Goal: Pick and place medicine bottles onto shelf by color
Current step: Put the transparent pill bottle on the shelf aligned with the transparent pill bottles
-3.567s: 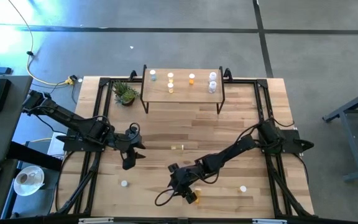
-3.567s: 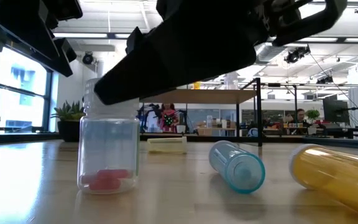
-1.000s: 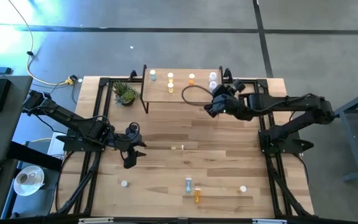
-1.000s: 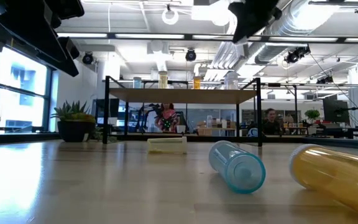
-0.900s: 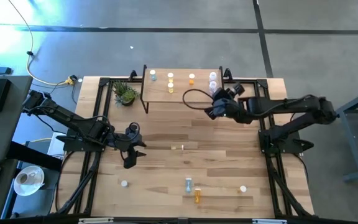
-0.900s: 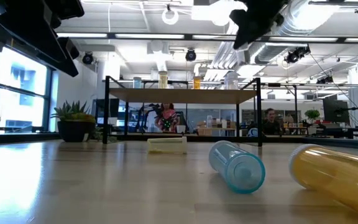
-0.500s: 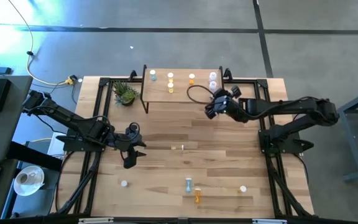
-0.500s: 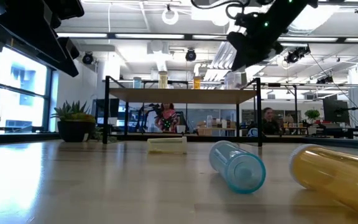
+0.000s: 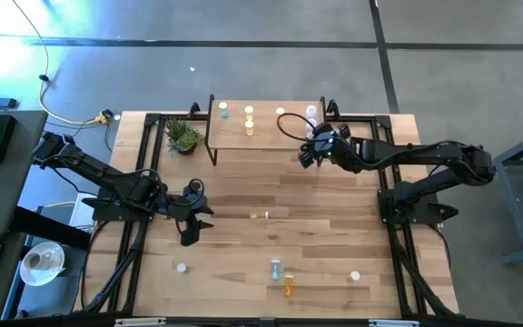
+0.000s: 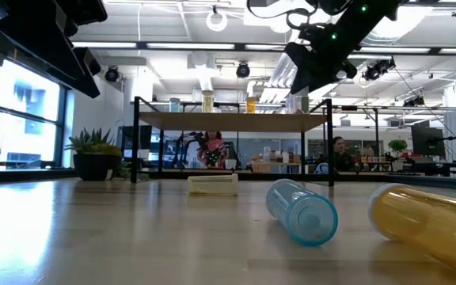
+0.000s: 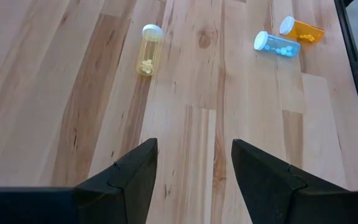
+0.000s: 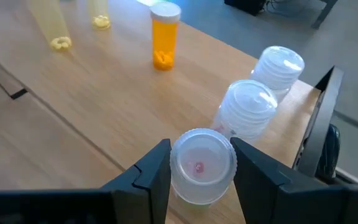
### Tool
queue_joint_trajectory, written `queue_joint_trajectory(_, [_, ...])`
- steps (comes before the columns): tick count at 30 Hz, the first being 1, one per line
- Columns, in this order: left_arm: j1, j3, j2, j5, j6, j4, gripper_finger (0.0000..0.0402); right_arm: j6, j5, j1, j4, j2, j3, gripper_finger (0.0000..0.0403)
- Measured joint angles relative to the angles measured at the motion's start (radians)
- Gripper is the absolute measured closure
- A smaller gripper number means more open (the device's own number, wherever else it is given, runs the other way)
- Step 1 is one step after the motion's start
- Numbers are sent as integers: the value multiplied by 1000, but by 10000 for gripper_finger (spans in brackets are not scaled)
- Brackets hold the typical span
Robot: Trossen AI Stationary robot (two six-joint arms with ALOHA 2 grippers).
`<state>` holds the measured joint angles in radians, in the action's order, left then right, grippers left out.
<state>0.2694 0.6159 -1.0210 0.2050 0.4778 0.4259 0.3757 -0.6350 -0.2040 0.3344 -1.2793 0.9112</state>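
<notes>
My right gripper (image 12: 202, 180) is shut on a clear medicine bottle with a white cap (image 12: 202, 163), at the right front corner of the shelf (image 9: 266, 136). Two more clear bottles (image 12: 248, 109) stand on the plank just beyond it, with an orange one (image 12: 164, 36) and yellow ones (image 12: 51, 22) farther along. In the low view the right gripper (image 10: 311, 67) hangs just above the shelf top. At the table's left my left gripper (image 11: 193, 168) waits open, clear of everything. A yellow (image 11: 149, 50), a blue (image 11: 277, 45) and an orange bottle (image 11: 302, 29) lie on their sides on the table. My right gripper pinches the clear bottle between its two fingers (image 12: 157, 171), one on each side at the white cap's rim (image 12: 175, 163). The fingers come slanting down from the table's right side. The bottle stands upright, cap up; its bottom is hidden, so whether it rests on the plank cannot be told.
A small potted plant (image 9: 182, 136) stands left of the shelf. Two loose white-capped bottles (image 9: 181, 268) (image 9: 355, 275) sit near the table's front. The shelf's black frame (image 12: 319, 124) rises close beside my right gripper. Bare plank (image 12: 104, 93) lies between the orange and the clear bottles.
My right gripper has risen from near the table's front, carried the clear bottle to the shelf and rolled at the wrist. The bottle has been gripped between the fingers.
</notes>
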Motion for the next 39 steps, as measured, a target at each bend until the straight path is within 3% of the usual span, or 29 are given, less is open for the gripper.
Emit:
queue_joint_trajectory(10, [0, 0, 0, 0, 0, 0, 204, 10, -7, -6, 8, 0, 0, 246])
queue_joint_trajectory(39, [0, 0, 0, 0, 1, 1, 204, 22, -18, -6, 20, -1, 0, 245])
